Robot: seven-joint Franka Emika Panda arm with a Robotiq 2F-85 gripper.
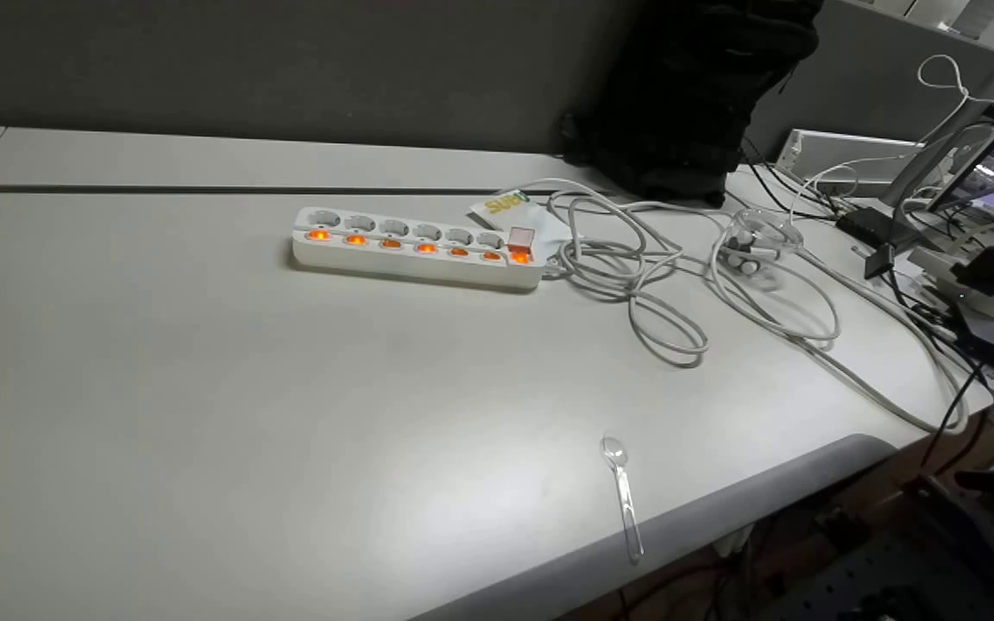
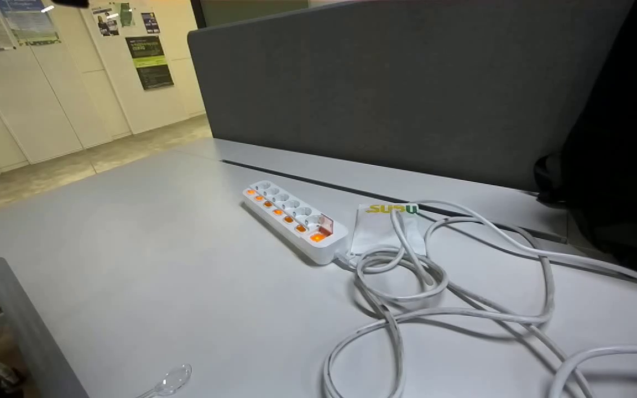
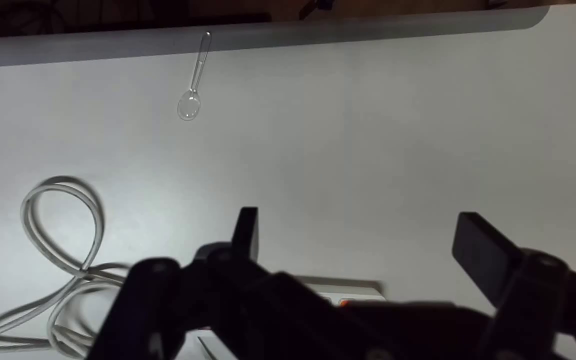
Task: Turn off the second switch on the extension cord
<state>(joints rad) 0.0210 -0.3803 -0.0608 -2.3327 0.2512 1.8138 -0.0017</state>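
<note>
1. Pincer (image 3: 360, 224) gapes wide, hiding much of the extension cord (image 1: 419, 266) from the wrist view.
2. On the bench (image 1: 204, 388), the extension cord's long axis roughly follows the divider (image 2: 379, 94) — red-flapped end toward the backpack (image 1: 687, 95).
3. Coiled cable (image 2: 451, 312) and packet (image 2: 371, 232) sit beside that end — clear spoon (image 1: 625, 492) well apart.

A clear spoon (image 1: 625, 502) lies lower right in an exterior view, partly over the grey edge of the desk (image 1: 204, 388); a black backpack (image 1: 678, 95) stands upper right. In an exterior view, a green-banded poster (image 2: 150, 62) hangs upper left.
</note>
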